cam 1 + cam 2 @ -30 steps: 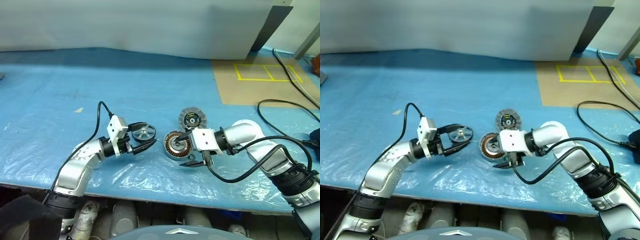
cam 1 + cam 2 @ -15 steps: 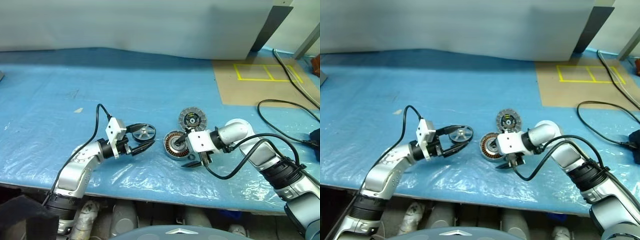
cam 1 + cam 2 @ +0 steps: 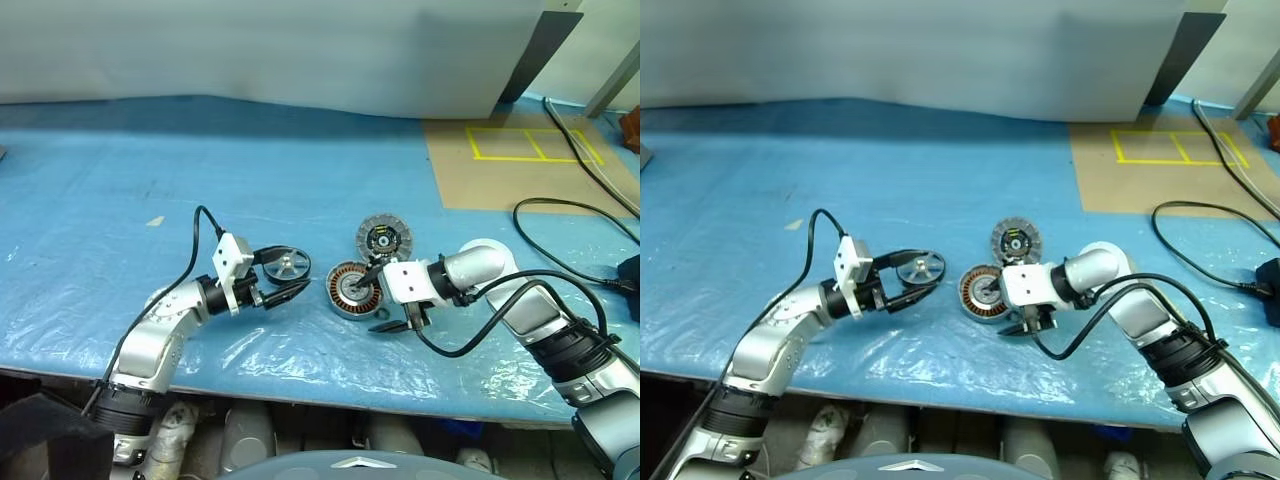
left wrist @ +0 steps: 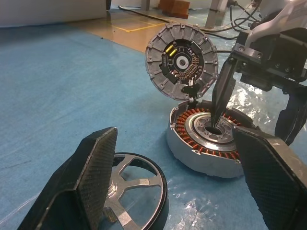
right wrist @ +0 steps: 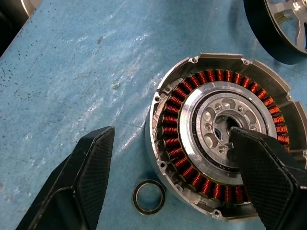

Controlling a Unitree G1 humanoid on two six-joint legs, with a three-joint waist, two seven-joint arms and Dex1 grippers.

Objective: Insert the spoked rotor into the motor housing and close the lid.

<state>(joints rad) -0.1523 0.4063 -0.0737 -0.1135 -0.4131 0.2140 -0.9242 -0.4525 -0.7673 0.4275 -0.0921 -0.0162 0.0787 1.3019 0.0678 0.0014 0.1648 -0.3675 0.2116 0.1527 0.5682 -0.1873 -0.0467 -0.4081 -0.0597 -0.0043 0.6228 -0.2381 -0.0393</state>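
The left arm reaches low over the blue plastic sheet [image 3: 150, 170] that covers the table, its forearm lying almost level and its wrist turned inward toward the middle. The left gripper [image 3: 283, 276] stands spread wide, one finger on each side of the spoked rotor [image 3: 288, 265], which lies flat on the sheet; whether either finger touches the rim cannot be told, and nothing is clamped. The right arm comes in from the other side, bent at the elbow, with its wrist swung across to the left and tipped steeply down. The right gripper [image 3: 383, 298] is also spread wide and grasps nothing: in the left wrist view one finger points down into the central hole of the motor housing [image 4: 208, 139], while the other hangs outside the housing's wall on the near side. The housing sits on the sheet just right of the rotor, its copper windings facing up. The lid [image 3: 385, 239] stands tilted up behind the housing, its lower edge at the housing's rim. A small dark ring [image 5: 149, 196] lies on the sheet just beside the housing.
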